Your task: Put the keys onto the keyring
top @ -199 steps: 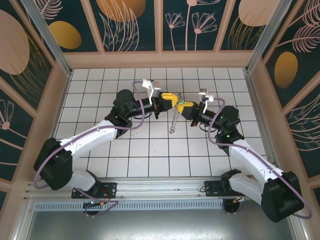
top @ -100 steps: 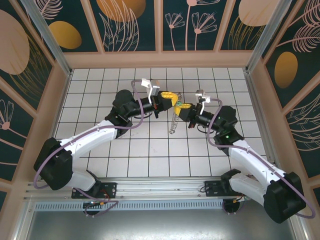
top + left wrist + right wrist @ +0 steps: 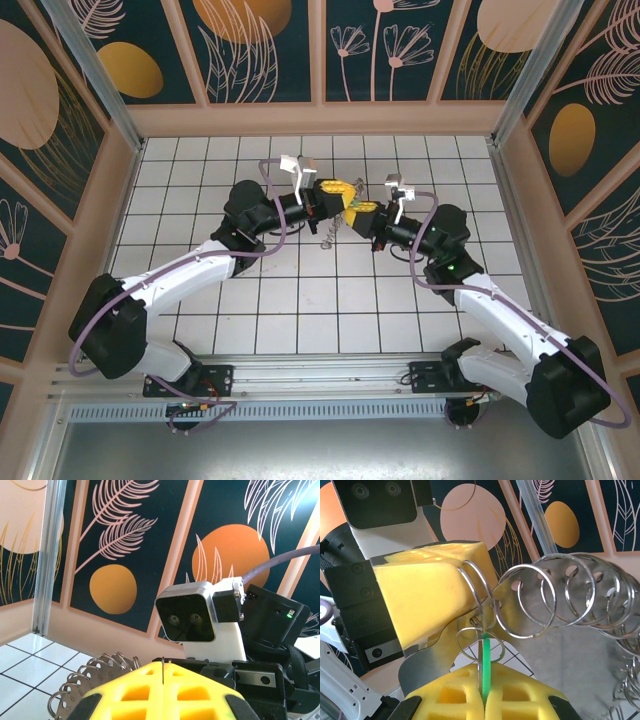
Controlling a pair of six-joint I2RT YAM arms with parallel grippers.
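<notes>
Now that the right arm has closed in over the last second, the key sits edge-on against a small ring of the keyring. Its green head shows as a thin strip pinched between the fully closed yellow fingers of the right gripper. Just beside that ring, the left gripper is clamped tight on the keyring, whose silvery coils curl away past it. From above, the keyring's loose tail has swung left and now hangs higher over the tiled floor. I judge threading is at hand; whether the key has caught the ring I can't tell.
</notes>
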